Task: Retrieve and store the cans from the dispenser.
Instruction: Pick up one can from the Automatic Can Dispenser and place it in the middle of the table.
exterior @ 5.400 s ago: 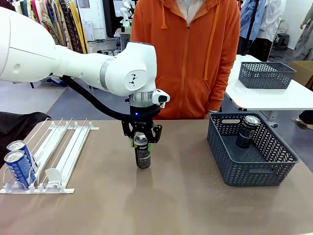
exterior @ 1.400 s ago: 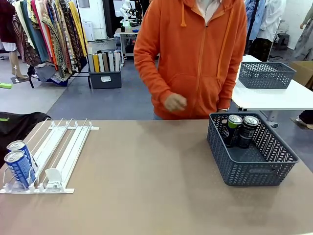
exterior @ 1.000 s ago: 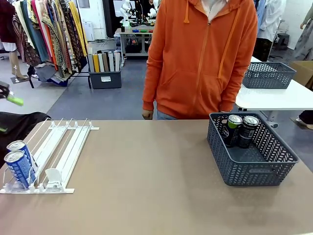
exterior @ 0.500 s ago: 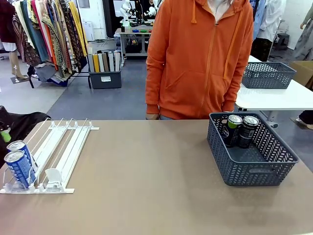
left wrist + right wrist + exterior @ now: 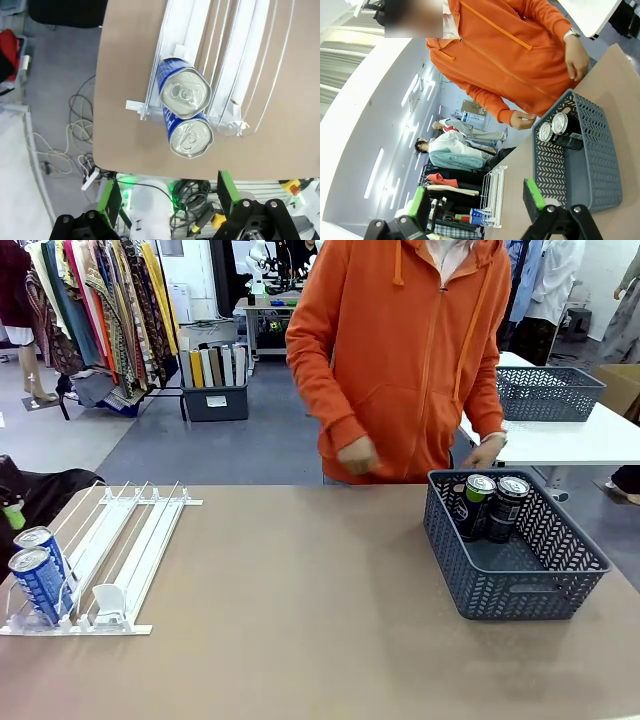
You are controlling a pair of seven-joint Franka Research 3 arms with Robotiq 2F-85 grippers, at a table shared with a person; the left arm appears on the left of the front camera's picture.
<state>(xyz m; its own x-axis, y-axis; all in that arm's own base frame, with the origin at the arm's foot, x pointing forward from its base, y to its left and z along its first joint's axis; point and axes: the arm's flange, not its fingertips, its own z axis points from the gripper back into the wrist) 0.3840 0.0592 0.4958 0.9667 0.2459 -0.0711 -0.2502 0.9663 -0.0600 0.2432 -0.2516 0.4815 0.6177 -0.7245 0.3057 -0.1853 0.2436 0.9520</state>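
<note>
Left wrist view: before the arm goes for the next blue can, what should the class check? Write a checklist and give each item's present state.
1. Left gripper open and empty: ok.
2. Two blue cans at the front of the dispenser: ok.
3. Gripper lined up over the front can: cannot tell.
4. Basket has room beside the black cans: ok.
5. Person's hands away from the dispenser: ok.
</note>
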